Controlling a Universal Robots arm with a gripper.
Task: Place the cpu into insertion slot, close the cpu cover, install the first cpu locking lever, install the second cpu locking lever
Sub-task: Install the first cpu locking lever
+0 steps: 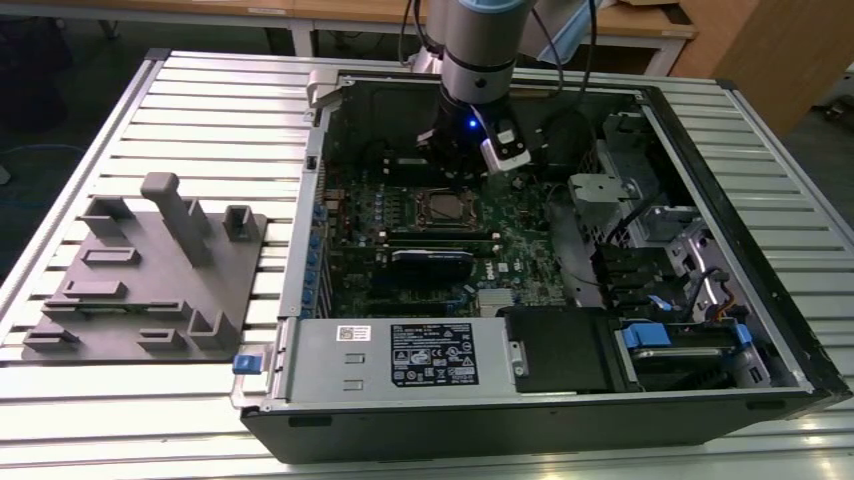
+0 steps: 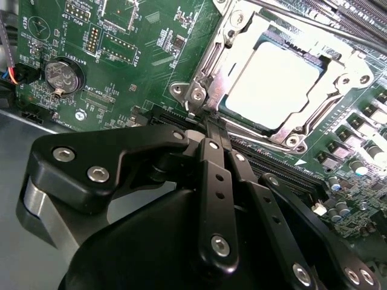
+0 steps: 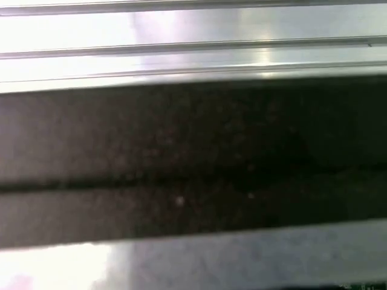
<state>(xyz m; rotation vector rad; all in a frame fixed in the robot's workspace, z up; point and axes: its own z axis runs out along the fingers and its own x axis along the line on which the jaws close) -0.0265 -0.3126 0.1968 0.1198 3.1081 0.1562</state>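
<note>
The cpu [image 2: 275, 84], a square chip with a pale silvery top, lies in the insertion slot [image 1: 441, 206] on the green circuit board [image 2: 121, 48]. The cpu cover [image 2: 329, 103], a silvery metal frame, lies flat around the chip, whose top shows through its window. A thin metal rod [image 2: 290, 12] runs along one side of the socket. My gripper [image 2: 214, 124] is shut, its two black fingers [image 2: 208, 157] pressed together with the tips at a corner of the socket frame. I see nothing between them. In the exterior view the gripper [image 1: 461, 165] hangs inside the open computer case just behind the socket.
The case walls [image 1: 314, 200] close in the board. A grey power supply box [image 1: 400, 355] sits at the front and drive bays [image 1: 667, 260] at the exterior view's right. A coin battery [image 2: 60, 75] is on the board. A grey fixture plate [image 1: 147, 280] lies on the slatted table.
</note>
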